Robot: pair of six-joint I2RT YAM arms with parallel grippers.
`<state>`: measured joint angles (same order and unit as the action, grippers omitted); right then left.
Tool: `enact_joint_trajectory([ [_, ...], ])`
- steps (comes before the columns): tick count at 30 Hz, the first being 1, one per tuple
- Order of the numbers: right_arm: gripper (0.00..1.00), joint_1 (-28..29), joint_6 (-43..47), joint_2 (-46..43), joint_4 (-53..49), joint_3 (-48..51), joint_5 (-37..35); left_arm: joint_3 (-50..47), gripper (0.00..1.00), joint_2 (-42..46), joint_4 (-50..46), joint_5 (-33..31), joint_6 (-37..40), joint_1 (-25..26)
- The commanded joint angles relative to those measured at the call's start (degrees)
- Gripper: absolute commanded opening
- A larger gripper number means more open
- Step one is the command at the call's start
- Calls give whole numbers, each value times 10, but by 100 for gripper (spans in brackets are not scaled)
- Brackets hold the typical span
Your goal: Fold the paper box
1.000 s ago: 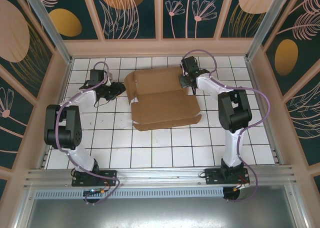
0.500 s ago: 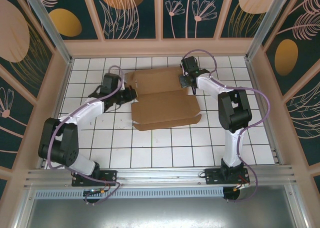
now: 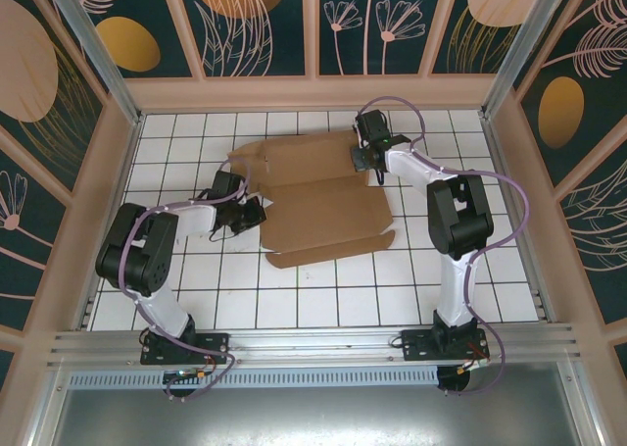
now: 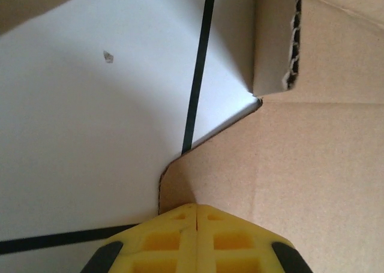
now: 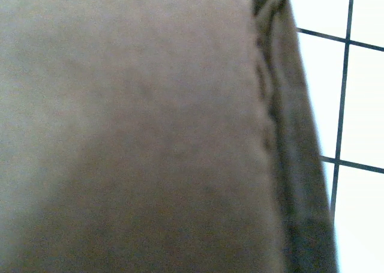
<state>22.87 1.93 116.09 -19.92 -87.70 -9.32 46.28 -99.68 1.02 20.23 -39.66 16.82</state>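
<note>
Closing the left jaws just now: part open 1 second ago, fully shut at present, yellow fingertips (image 4: 168,243) pressed together with nothing seen between them. Sitting over a cut corner on the left side of the plain brown corrugated paper box (image 3: 323,196); cannot tell whether pressing down or merely touching. Brought the left arm (image 3: 191,218) in from nearer the left edge of the white tiled desk (image 3: 323,299). Shifted the sheet too: left flap spread flatter toward the far-left corner, near panel slid a little toward the near edge. Leaves the box lying open and mostly flat, centred in the far half of the desk. Keeps the right jaws shut at the box's far-right side, unmoved; blurred cardboard up close in the right wrist view, so cannot tell whether pinching it. Suggests 1 side anchored while the other gets set for a crease; far wall already raised, folding barely begun.
</note>
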Motion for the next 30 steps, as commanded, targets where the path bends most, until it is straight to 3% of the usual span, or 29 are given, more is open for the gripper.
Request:
enact_joint_trajectory([
  [1, 0, -3, -11, 18, -49, 17, 14, -14, 0, -20, 8, 20, -13, 10],
  [3, 0, -4, -9, 19, -48, 17, 14, 0, 0, -8, -10, 15, -1, 10],
  [7, 0, -5, -7, 18, -45, 24, 12, 56, 0, 103, -63, -74, 53, 4],
  [12, 0, -6, -7, 18, -43, 26, 14, 91, 0, 193, -68, -114, 48, -65],
  [16, 0, -6, -6, 19, -44, 22, 18, 89, 0, 196, -58, -169, 27, -114],
  [22, 0, -3, -3, 14, -46, 18, 24, 90, 0, 80, -10, -76, -10, -140],
  [30, 0, -2, -4, -7, -49, 14, 52, 119, 9, -25, 26, 20, 41, -139],
])
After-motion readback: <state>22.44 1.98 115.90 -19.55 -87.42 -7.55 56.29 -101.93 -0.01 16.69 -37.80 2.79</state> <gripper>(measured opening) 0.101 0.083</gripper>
